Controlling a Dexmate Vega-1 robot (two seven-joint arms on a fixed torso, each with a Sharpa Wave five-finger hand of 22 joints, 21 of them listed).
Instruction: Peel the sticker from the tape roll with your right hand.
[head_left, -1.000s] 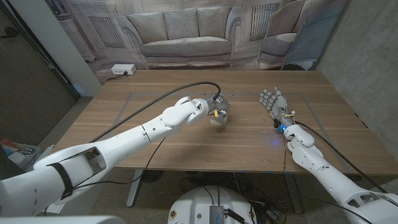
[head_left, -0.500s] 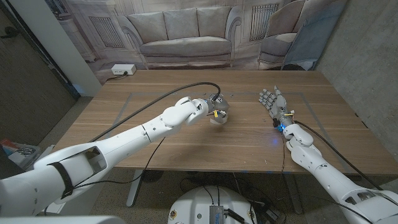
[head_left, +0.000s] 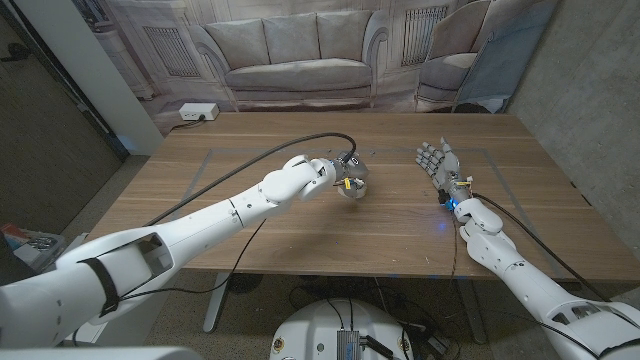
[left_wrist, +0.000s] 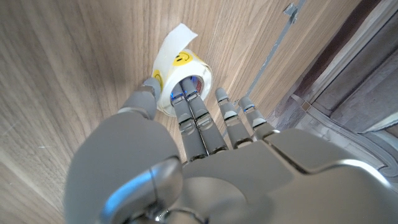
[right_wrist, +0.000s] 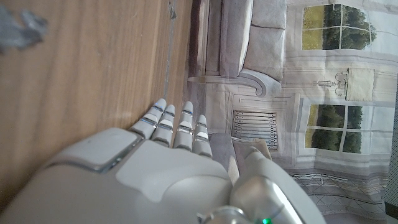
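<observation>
My left hand (head_left: 318, 172) holds the tape roll (head_left: 351, 184) near the middle of the table. In the left wrist view the white roll (left_wrist: 182, 73) carries a yellow smiley sticker (left_wrist: 181, 59), and a loose white tab (left_wrist: 181, 34) sticks out from it. Two fingers (left_wrist: 194, 118) reach into the roll's core while the thumb (left_wrist: 144, 99) presses its outer side. My right hand (head_left: 440, 165) stands well to the right of the roll with its fingers straight, apart and holding nothing. The right wrist view shows those fingers (right_wrist: 176, 124) extended over the wood.
A black cable (head_left: 300, 140) arcs over the table to my left hand. Grey tape lines (head_left: 210, 160) mark a rectangle on the wood. A white power strip (head_left: 197, 112) lies at the far left edge. A printed sofa backdrop hangs behind the table.
My left hand has shifted the roll slightly. My right hand has stayed where it was.
</observation>
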